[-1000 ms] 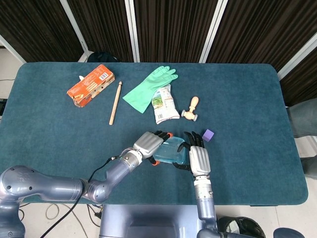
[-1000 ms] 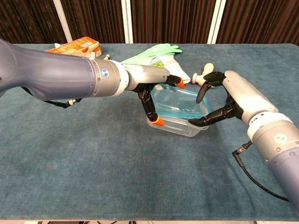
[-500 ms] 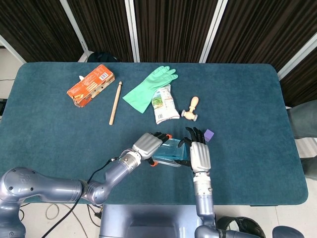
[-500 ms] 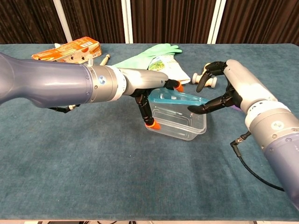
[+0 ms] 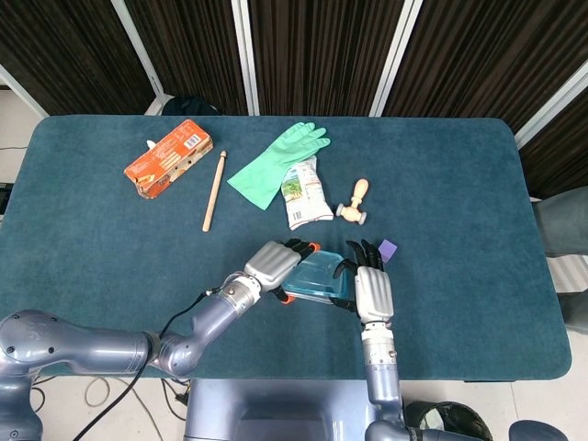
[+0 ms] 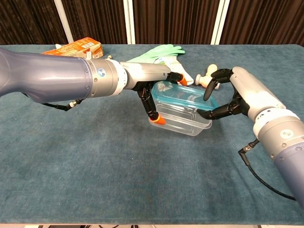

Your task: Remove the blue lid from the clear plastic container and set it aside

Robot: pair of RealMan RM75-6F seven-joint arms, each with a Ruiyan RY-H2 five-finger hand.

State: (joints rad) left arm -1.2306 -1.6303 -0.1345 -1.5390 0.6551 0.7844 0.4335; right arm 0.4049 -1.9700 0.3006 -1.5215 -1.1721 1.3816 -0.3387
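The clear rectangular plastic container (image 6: 178, 119) sat on the teal cloth-covered table (image 5: 110, 248), and everything else lay beyond it, toward the table's far edge. The translucent blue lid (image 6: 183, 96) was tilted above the container, its right end raised clear of the rim and its left end low near the rim. The left hand (image 6: 154, 88) held the container's left end, orange-tipped fingers (image 6: 159, 120) wrapped down its side. The right hand (image 6: 231, 97) held the lid's right end between its dark fingers. Beyond the container lay a green rubber glove (image 5: 276, 163), a snack packet (image 5: 303, 193), a small wooden stamp (image 5: 355, 201) and a purple cube (image 5: 388, 249).
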